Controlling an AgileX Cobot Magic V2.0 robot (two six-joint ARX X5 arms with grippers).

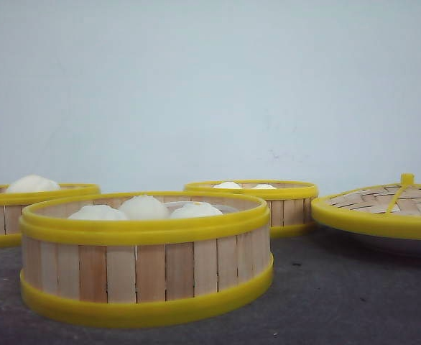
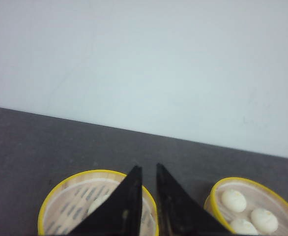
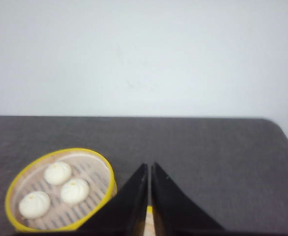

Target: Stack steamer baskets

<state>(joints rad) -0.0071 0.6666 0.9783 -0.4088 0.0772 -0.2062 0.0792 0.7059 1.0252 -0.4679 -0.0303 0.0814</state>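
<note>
Front view first: we see three steamer baskets standing separately on the dark table (image 1: 340, 302), none stacked yet, so we judge the task to be at its very start. The near steamer basket (image 1: 146, 259) sits in the foreground with three white buns (image 1: 144, 208) inside; the left steamer basket (image 1: 24, 212) lies further back at the frame edge, and the far steamer basket (image 1: 268, 208) stands behind and to the right. The woven lid (image 1: 386, 208) rests at the right on a white plate (image 1: 404, 246). No arm shows here. Left wrist view: our left gripper (image 2: 149, 196) hangs above a basket (image 2: 75, 201), its black fingers nearly pressed together with only a narrow slit between them, holding nothing; another basket with buns (image 2: 254, 211) lies off to one side. Right wrist view: our right gripper (image 3: 149, 196) is likewise almost closed, gripping nothing, though a scrap of yellow and wood shows between its fingers below, too little for us to name; a basket of three buns (image 3: 60, 191) sits beside it. Next, we judge, a gripper must spread wide, descend over one rim, pinch it and lift that basket level onto another.
</note>
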